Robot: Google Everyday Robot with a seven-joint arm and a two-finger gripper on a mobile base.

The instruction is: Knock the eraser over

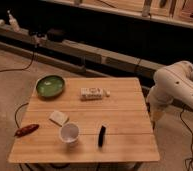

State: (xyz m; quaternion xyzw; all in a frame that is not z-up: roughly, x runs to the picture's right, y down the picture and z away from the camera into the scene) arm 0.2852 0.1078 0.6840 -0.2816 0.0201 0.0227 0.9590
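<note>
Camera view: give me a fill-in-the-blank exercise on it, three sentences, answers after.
1. The eraser stands on edge just right of the ___ cup in the picture.
2. The ___ bowl sits at the far left corner of the table.
3. The gripper hangs past the table's right edge, not ___ the eraser.
Missing words: white; green; touching.

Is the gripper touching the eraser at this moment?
No, the gripper hangs by the right edge of the table, well apart from the eraser, which sits beside the cup.
</note>
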